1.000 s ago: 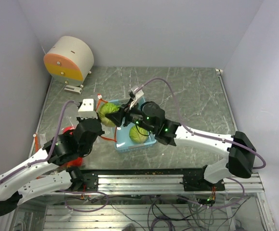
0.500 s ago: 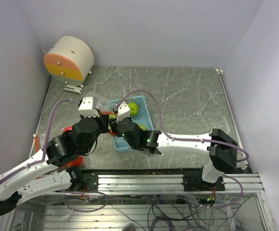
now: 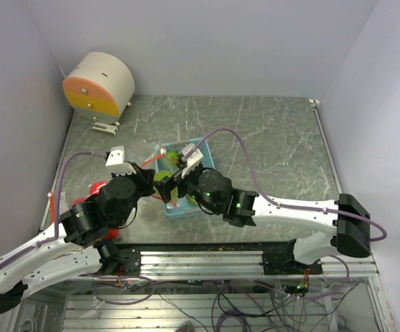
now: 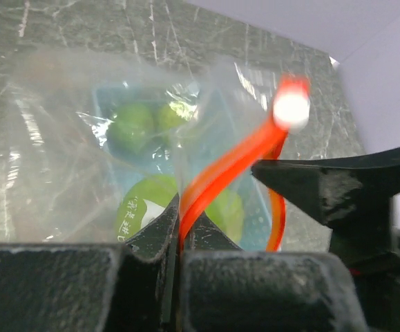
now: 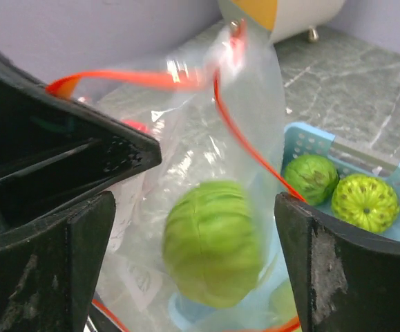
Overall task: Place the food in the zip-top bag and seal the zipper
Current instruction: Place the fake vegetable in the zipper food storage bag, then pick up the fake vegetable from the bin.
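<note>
- My left claw (image 4: 179, 223) is clamped tight on the red-orange zipper (image 4: 231, 162), holding up the clear bag (image 4: 61, 145).
- My right claw (image 5: 194, 235) stands wide apart. A green melon fruit (image 5: 213, 242), seen through the bag's film, hangs beyond its fingers and touches neither.
- Two more green fruits (image 5: 312, 178) lie in the blue basket (image 5: 309, 142), off to that claw's right.

**White Shells, Black Joints, Purple Cables**

The left arm (image 3: 44, 266) and the right arm (image 3: 282, 205) wear smooth white link shells (image 3: 313, 211) between bulky black joint housings (image 3: 351, 225); a thin purple cable (image 3: 222, 131) loops off each; small green lights (image 3: 237, 203) glow on the right arm's black wrist housing (image 3: 217, 188); a white camera block (image 3: 115, 156) caps each wrist; the left claw (image 4: 182, 221) and the right claw (image 5: 194, 200) have matte black, wedge-shaped fingers (image 5: 48, 277), faintly scuffed and grey at the edges.
</note>
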`<action>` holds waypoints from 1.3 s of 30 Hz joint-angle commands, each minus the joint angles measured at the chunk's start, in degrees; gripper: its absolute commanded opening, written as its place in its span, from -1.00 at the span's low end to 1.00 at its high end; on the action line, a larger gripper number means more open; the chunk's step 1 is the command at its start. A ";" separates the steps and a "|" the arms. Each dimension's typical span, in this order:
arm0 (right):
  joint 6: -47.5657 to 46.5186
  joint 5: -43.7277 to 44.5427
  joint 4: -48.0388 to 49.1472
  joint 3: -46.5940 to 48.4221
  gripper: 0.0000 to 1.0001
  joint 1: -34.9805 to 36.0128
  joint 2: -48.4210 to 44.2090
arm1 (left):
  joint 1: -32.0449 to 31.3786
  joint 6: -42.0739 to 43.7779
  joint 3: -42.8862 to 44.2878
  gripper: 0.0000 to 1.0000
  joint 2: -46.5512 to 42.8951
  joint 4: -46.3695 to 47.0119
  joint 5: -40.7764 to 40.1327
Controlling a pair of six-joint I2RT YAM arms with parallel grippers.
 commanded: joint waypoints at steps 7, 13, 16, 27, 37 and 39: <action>-2.81 -2.98 3.05 -2.71 1.00 -0.06 -12.75 | -0.30 -0.55 3.98 -0.86 -1.33 -6.34 -5.28; 0.01 3.56 -6.04 -1.19 0.97 -3.39 -15.94 | -0.30 0.18 8.87 -0.86 -1.92 -13.02 -9.79; 4.97 -0.54 -12.23 0.88 0.92 -9.87 -13.66 | -0.26 0.91 11.00 -0.86 -3.98 -15.64 -12.12; 5.69 -3.56 -17.85 8.16 0.85 -18.94 7.41 | -0.26 2.32 10.39 -0.86 -7.40 -17.69 -14.08; 7.10 -6.09 -12.17 13.26 0.75 -24.59 24.07 | -0.33 3.20 2.73 -0.86 -3.09 -10.81 -8.84; 6.85 -6.22 -11.81 14.32 0.74 -25.05 26.62 | -0.31 3.18 2.48 -0.86 -2.34 -10.74 -8.79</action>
